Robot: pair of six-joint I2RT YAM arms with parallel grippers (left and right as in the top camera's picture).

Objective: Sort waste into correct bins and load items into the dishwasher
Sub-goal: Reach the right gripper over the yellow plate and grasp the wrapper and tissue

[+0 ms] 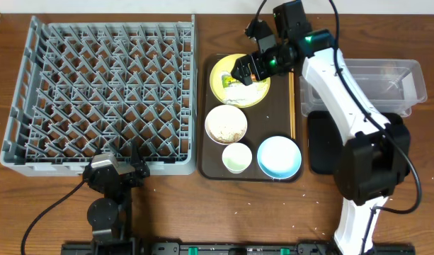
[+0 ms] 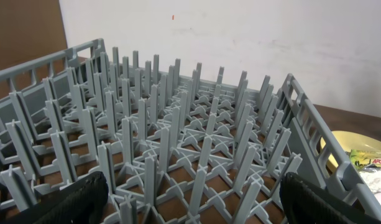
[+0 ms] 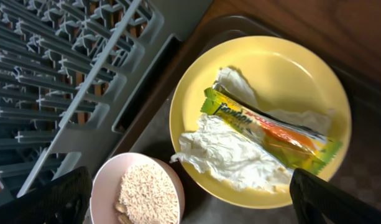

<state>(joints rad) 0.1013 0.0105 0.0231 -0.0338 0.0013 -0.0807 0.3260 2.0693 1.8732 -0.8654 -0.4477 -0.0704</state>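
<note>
The yellow plate (image 1: 239,79) (image 3: 265,118) sits at the back of the brown tray and holds the green-and-orange snack wrapper (image 3: 271,127) on a crumpled white tissue (image 3: 230,152). My right gripper (image 1: 246,71) (image 3: 190,202) hovers over the plate, open and empty. The white bowl (image 1: 226,124) (image 3: 140,190) holds whitish rice-like crumbs. The light blue bowl (image 1: 279,156) and the pale green cup (image 1: 236,157) stand at the tray's front. Chopsticks (image 1: 293,106) lie along the tray's right side. My left gripper (image 1: 116,170) (image 2: 190,202) is open at the front edge of the grey dish rack (image 1: 103,92) (image 2: 178,143).
The brown tray (image 1: 209,159) lies between the rack and the bins. The clear plastic container (image 1: 401,78) stands at the right, with the black tray (image 1: 321,149) just in front of it, partly under my right arm.
</note>
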